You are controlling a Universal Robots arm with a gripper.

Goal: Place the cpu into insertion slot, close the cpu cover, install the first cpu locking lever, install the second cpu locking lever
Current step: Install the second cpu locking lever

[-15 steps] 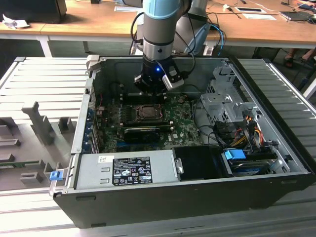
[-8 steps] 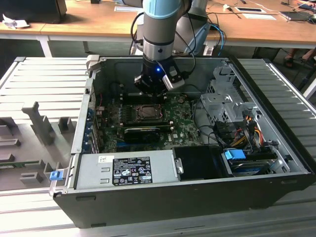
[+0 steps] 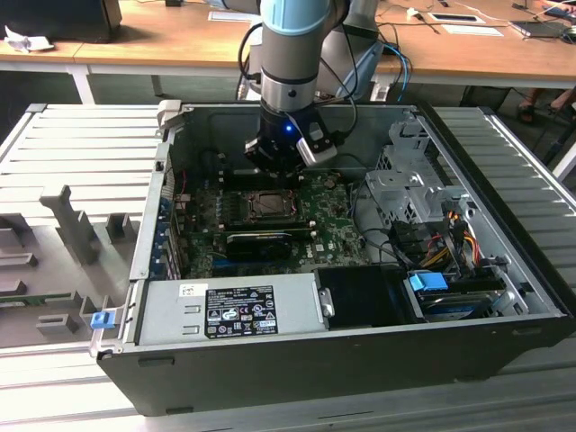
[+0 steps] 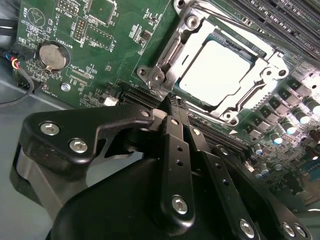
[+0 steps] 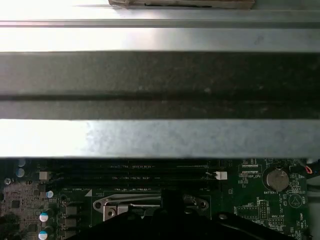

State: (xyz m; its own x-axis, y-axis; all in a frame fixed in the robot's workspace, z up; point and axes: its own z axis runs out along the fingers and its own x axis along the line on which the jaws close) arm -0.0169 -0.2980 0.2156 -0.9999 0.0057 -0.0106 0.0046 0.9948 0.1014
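- Left in the second wrist view: green motherboard [image 4: 55, 85], coin cell [image 4: 53, 55] untouched.
- Centre: gripper [image 4: 172, 102] closed on nothing, tips just beside the insertion slot [image 4: 165, 75] corner.
- Right: cpu [image 4: 216, 70] seated in the slot; cpu cover [image 4: 260, 82] down around it, apparently closed.
- Left to do, judging so: locking levers; latch state cannot be told.

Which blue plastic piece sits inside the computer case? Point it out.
The blue piece at the exterior view's right, among the cables; the other blue piece clips outside the case's corner.
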